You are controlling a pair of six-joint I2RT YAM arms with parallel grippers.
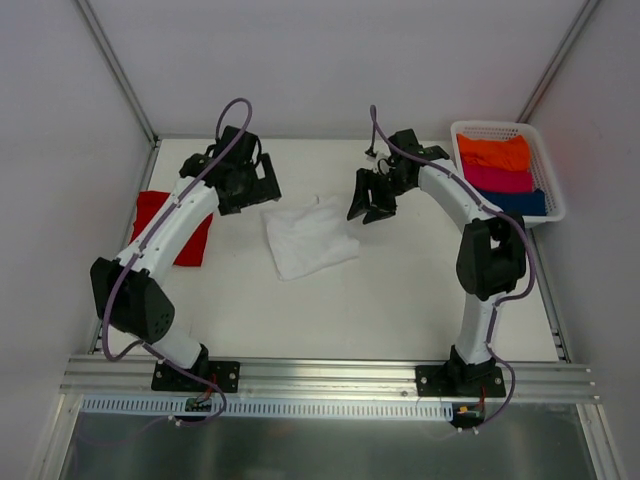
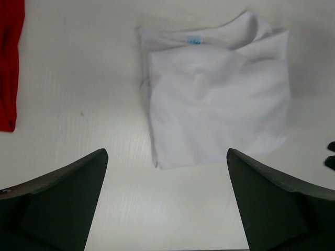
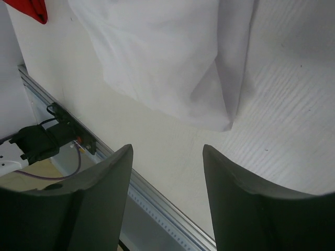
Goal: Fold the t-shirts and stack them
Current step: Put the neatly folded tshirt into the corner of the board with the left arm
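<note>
Left end effector (image 1: 256, 196) and right end effector (image 1: 368, 208): both spread wide, grasping nothing. White t-shirt (image 1: 310, 238) lies folded at centre of counter (image 1: 400, 300); blue collar tag (image 2: 194, 40) unreadable. Red t-shirt (image 1: 165, 225) at left edge.

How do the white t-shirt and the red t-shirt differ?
The white t-shirt lies in the middle of the table; the red t-shirt sits at its left edge. The white one's fold is rumpled and skewed; the red one looks flatter and neater. Both are folded, lying apart, not yet stacked.
</note>
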